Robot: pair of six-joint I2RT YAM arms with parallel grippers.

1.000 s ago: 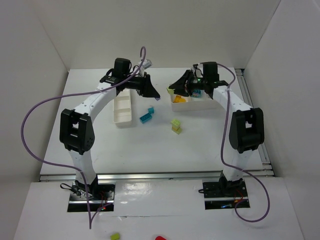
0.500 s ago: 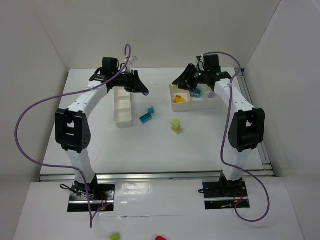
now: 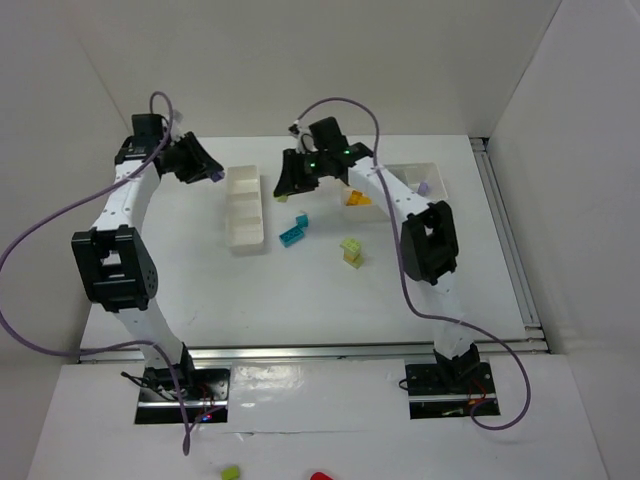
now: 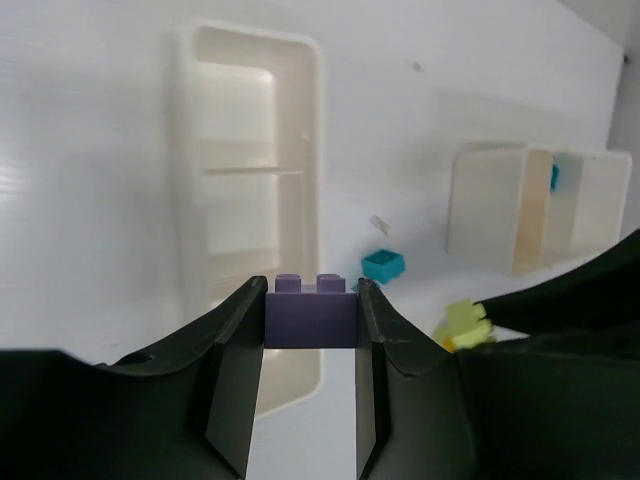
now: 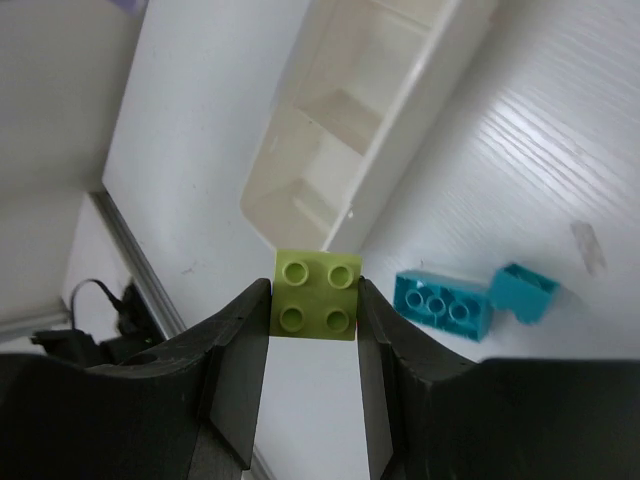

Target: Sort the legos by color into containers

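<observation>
Right gripper point(image 5: 315, 330) has swung from wide tray point(image 4: 485, 205) to centre. Left gripper point(image 4: 310, 345) pulled back, now left of narrow tray point(image 3: 232, 215). Right jaws clamp lime brick point(image 5: 317, 295), hovering just beside narrow tray. Left jaws clamp purple brick point(image 4: 310, 315). I judge lime bound for narrow tray, purple for wide tray. Still loose: teal bricks point(image 3: 293, 230) beneath my right approach, lime-yellow stack point(image 3: 351, 250) nearer me.

Robot lab bench cell, not a home or shop. White panel walls point(image 3: 350, 60) box in a white tabletop point(image 3: 260, 295) on three sides. Left arm point(image 3: 115, 265) and right arm point(image 3: 432, 250) are bolted on metal base plates point(image 3: 180, 385) at the near edge. Aluminium rail point(image 3: 320, 350) runs along the front, exposed purple cables point(image 3: 345, 100) loop off both arms.
</observation>
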